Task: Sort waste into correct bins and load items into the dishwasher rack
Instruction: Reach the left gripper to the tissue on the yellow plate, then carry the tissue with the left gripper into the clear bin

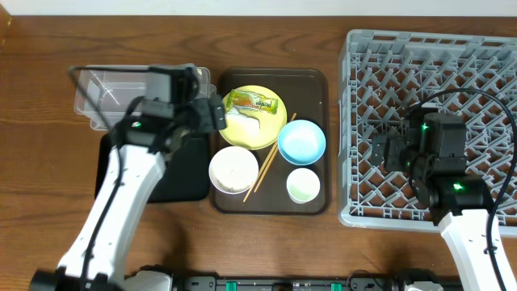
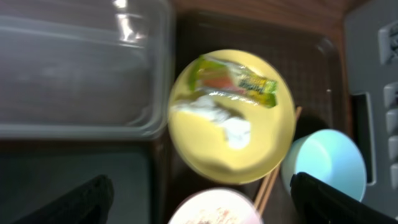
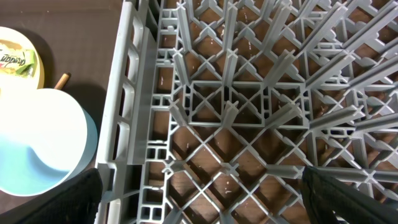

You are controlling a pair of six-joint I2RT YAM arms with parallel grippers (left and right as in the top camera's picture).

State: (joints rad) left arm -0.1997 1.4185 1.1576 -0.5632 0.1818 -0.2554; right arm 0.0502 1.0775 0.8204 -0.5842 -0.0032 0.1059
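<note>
Overhead, nearest the arm bases: the white bowl point(image 1: 233, 170) and the pale green cup point(image 1: 303, 185) are seen side by side at the near end of the brown tray point(image 1: 317, 81), w/ the chopsticks point(image 1: 267, 165) laid slantwise btw. them, close past the bowl's rim. Pale specks are seen inside the white bowl via the left wrist cam, too blurred to be named. The black tray point(image 1: 184, 176) is set on the counter point(image 1: 40, 105) just left of the brown tray, partly hidden by the left arm. On the R side, the right pincer point(image 1: 386, 151) is held over the near-left part of the dishwasher rack point(image 1: 428, 48); in the right wrist view its fingers are spread wide, nothing is gripped, and only lattice floor and pegs are seen btw. them. Mid-tray, the light blue bowl point(image 1: 301, 141) is sat just beyond the cup, against the right edge of the yellow plate point(image 1: 264, 134). The left pincer point(image 1: 212, 114) is held above the plate's left side; its fingers are spread wide at both lower corners of the left wrist view, and nothing is held. Farther back, the plate carries the crumpled white paper point(image 1: 242, 123) and, beyond it, the green-and-orange wrapper point(image 1: 254, 102). Farthest on the L, the clear tub point(image 1: 101, 89) is set just beyond the black tray. The rack takes up the whole R side, just beside the brown tray.
</note>
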